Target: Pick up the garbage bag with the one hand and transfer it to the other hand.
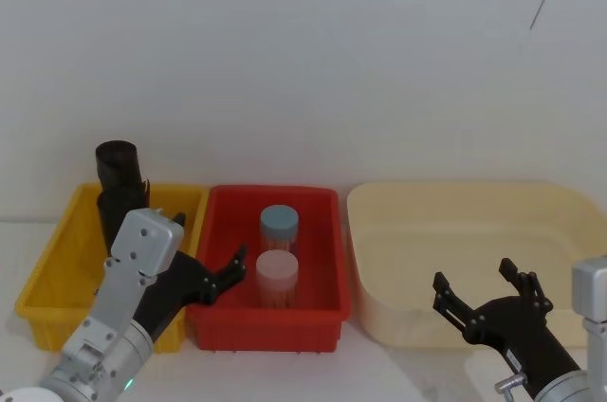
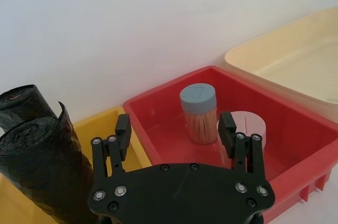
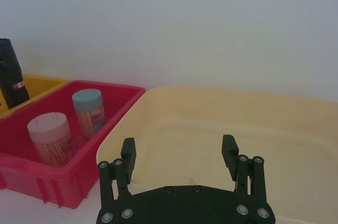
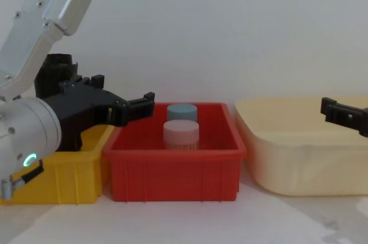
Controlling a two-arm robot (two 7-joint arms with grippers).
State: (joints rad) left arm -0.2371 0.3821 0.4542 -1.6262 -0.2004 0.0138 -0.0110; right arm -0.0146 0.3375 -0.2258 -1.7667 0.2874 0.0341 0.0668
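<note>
Head view, looks like the reach step: left gripper (image 2: pixel 174 126), fingers spread and empty, has the garbage bag (image 1: pixel 119 167) at its 10 o'clock. I'd say it needs to swing over and grab next. Right gripper (image 1: pixel 474 277) has its fingers apart too.

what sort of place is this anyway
Probably a robot test bench, not a home: white wall, yellow plastic bin, red plastic bin and cream plastic tub lined up, black rolled garbage bags staged, with open left gripper and right gripper above them.

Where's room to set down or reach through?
Cream plastic tub right of red plastic bin: bare floor, right tool before it. Red bin: strips beside blue-lidded clear jar, pink-lidded clear jar. Crowded: yellow plastic bin, black garbage bag rolls inside, left tool over its rim.
</note>
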